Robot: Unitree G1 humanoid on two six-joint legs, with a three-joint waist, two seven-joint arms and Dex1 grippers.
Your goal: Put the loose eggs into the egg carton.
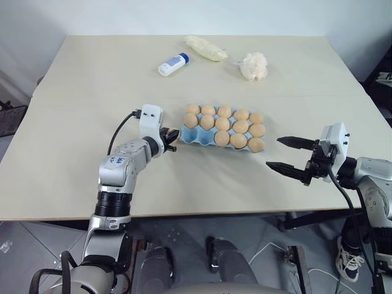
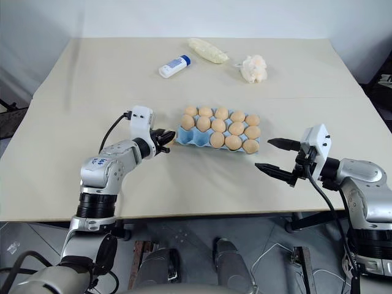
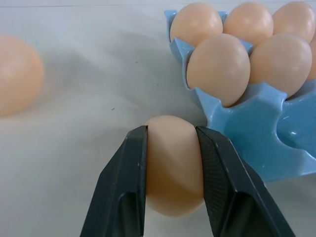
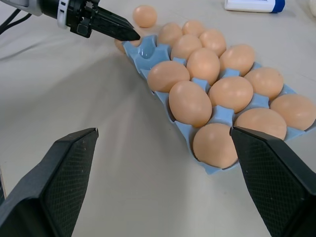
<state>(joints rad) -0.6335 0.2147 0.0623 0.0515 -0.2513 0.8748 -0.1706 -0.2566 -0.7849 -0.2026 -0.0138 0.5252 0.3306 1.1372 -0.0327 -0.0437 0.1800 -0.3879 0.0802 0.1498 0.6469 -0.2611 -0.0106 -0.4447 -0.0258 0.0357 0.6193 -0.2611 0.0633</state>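
Observation:
The light blue egg carton (image 1: pixel 187 136) lies mid-table, most of its cups filled with tan eggs; the corner cup (image 4: pixel 145 49) nearest my left gripper is empty. My left gripper (image 3: pixel 172 129) is shut on one loose egg (image 3: pixel 174 168), just beside that corner of the carton. Another loose egg (image 4: pixel 144 16) lies on the table a little beyond the left gripper, apart from the carton. On the other side of the carton, my right gripper (image 1: pixel 285 153) hangs open with nothing between its fingers, pointing toward the carton's near right end.
At the table's far side lie a white bottle with a blue cap (image 1: pixel 173 64), a pale yellowish bag (image 1: pixel 206 48) and a white fluffy wad (image 1: pixel 253 66). The table's front edge (image 1: pixel 202 214) runs just below both arms.

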